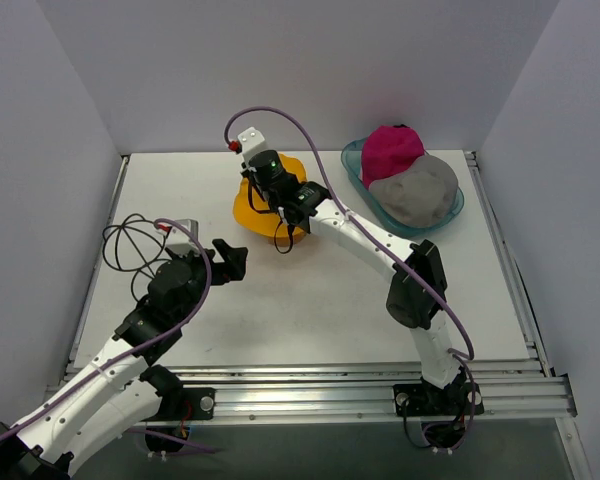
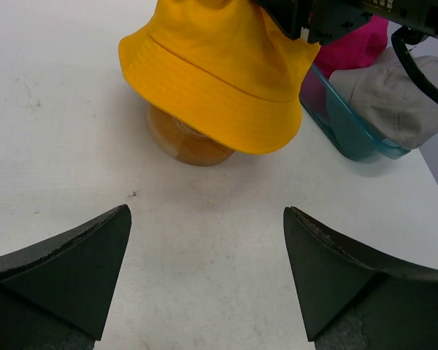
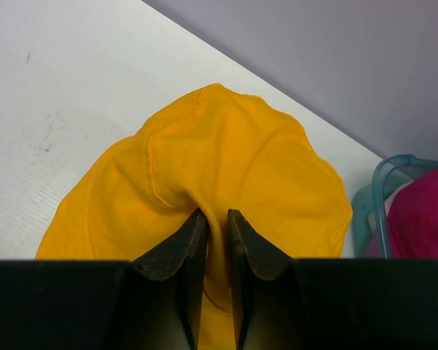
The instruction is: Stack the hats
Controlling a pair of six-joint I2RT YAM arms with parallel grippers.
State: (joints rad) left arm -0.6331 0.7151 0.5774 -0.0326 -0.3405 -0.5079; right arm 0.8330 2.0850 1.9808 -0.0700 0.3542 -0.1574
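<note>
On the stand (image 2: 184, 146), the yellow hat (image 2: 219, 80) sits draped, with a crown fold clamped between the right gripper's (image 3: 217, 222) jaws. The left gripper (image 2: 206, 215) hovers near the stand, jaws wide apart and empty. The grey hat (image 1: 415, 190) and magenta hat (image 1: 392, 150) lie in the tray (image 1: 452, 214) right of the stand. Likely step: seating the stack's first hat. The next move calls for a clean release and a straight lift-off.

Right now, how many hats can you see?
3. The yellow hat sits on a round stand mid-table, pinched by the right fingers. The magenta cap and the grey hat lie together in the teal bin at the back right. Another could be hidden beneath them.
</note>
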